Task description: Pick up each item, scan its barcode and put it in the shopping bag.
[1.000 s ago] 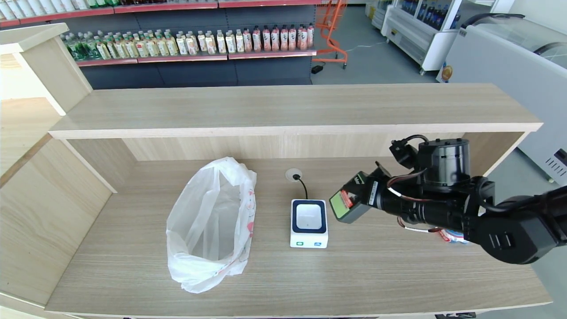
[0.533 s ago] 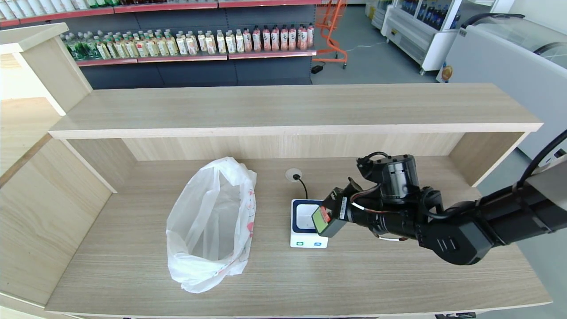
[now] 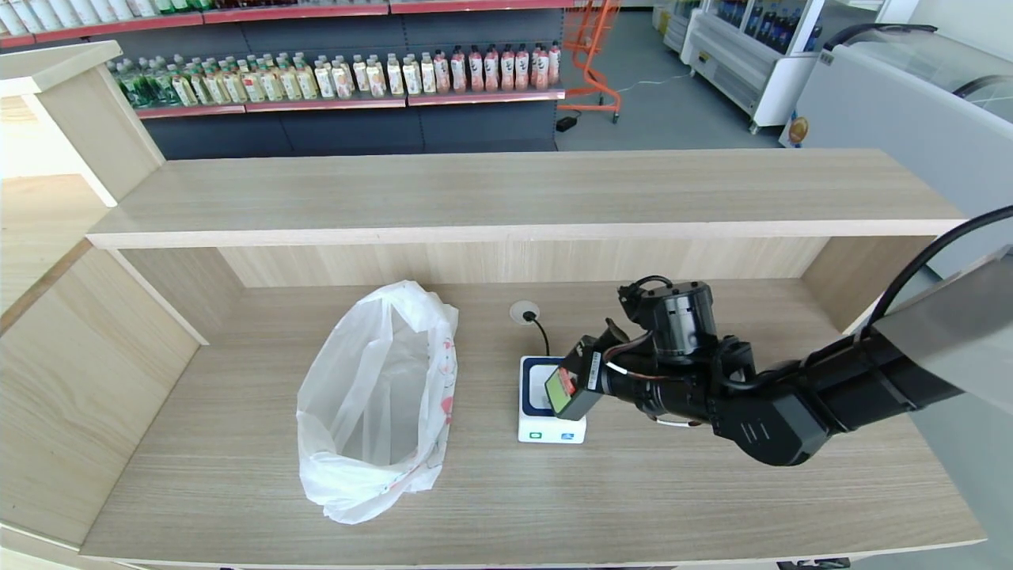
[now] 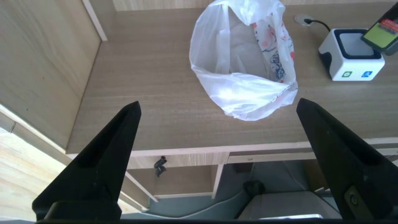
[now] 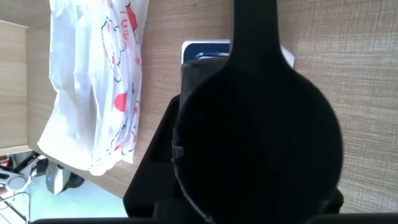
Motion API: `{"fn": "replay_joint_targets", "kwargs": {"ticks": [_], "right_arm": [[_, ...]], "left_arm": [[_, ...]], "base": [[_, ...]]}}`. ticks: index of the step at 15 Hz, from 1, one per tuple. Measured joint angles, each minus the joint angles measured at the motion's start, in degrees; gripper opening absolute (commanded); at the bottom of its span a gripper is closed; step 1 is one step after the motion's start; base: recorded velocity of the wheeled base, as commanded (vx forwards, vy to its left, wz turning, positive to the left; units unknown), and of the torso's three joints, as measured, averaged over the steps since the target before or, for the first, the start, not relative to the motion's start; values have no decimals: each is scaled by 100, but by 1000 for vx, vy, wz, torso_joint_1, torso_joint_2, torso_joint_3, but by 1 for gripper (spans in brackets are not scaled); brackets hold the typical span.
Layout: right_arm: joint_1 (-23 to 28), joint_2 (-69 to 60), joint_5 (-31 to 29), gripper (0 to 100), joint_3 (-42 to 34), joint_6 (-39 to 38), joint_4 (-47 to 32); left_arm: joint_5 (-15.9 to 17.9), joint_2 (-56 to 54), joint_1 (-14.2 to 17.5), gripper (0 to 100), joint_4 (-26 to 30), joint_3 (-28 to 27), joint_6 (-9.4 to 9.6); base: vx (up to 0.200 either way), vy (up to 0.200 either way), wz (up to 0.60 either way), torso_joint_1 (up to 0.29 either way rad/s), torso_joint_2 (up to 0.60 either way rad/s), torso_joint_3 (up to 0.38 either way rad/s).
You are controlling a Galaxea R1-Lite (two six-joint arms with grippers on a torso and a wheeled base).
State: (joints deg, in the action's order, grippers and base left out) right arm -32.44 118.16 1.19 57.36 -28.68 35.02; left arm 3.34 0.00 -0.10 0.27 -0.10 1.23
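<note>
My right gripper [image 3: 584,378] is shut on a small dark box with a green and red label [image 3: 563,389]. It holds the box tilted just above the right side of the white barcode scanner [image 3: 546,431], label side up toward my head camera. The white plastic shopping bag [image 3: 372,396] stands open on the counter to the left of the scanner. In the right wrist view the dark box [image 5: 261,124] covers most of the scanner [image 5: 205,48], with the bag [image 5: 93,93] beside it. My left gripper [image 4: 219,109] hangs open and empty off the counter's front left, looking at the bag [image 4: 242,62], scanner [image 4: 349,53] and box [image 4: 380,31].
The scanner's black cable runs to a round grommet [image 3: 524,311] at the back of the counter [image 3: 673,491]. A raised ledge [image 3: 514,190] and wooden side walls [image 3: 95,364] bound the work surface on three sides.
My right arm has carried the box leftward and slightly down, from the counter's right side to over the scanner. The bag and scanner have not moved.
</note>
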Motion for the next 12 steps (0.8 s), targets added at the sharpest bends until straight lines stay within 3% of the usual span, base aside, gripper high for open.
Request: {"fn": "replay_joint_targets", "kwargs": {"ticks": [12], "right_arm": [[-91, 419, -2, 0, 210, 222, 313]], "left_arm": [[-1, 0, 0, 100, 0, 0, -1]], "base": [[0, 0, 0, 0, 0, 0]]}}
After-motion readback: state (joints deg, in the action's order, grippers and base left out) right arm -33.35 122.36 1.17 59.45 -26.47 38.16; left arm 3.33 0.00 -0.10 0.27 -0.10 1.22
